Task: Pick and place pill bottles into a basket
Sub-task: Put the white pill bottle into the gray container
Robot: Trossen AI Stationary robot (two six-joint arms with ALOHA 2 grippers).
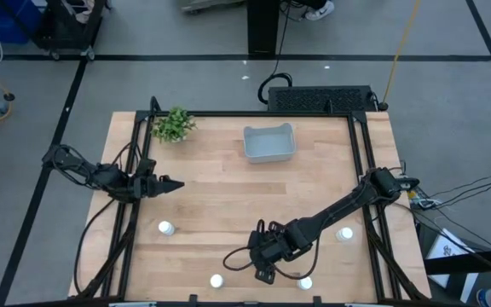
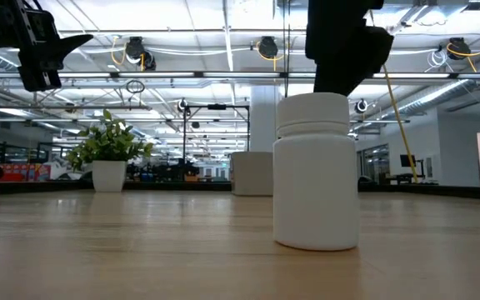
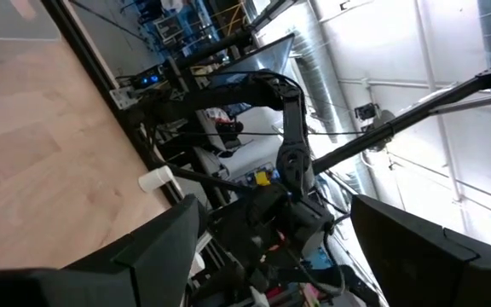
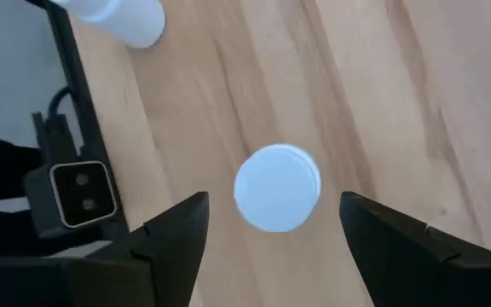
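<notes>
while the left gripper (image 1: 174, 183) waits at the table's left edge, held level above the wood with its fingers spread and nothing in them, the work sits further right. bottles (image 1: 166, 228) stand scattered along the near side: one near the left, one (image 1: 216, 280) at the near edge, one (image 1: 306, 283) right of that, one (image 1: 345, 234) near the right rail. the right gripper (image 1: 264, 264) points straight down between the middle pair, its arm stretched low across from the right; its wrist view shows wide fingers (image 4: 173, 234) straddling a round cap (image 4: 277, 187) below, not touching it. such a bottle is likely light, rigid and smooth, so it could tip or slip; best taken across the body just under the cap. the basket (image 1: 269, 143) lies far off, empty.
</notes>
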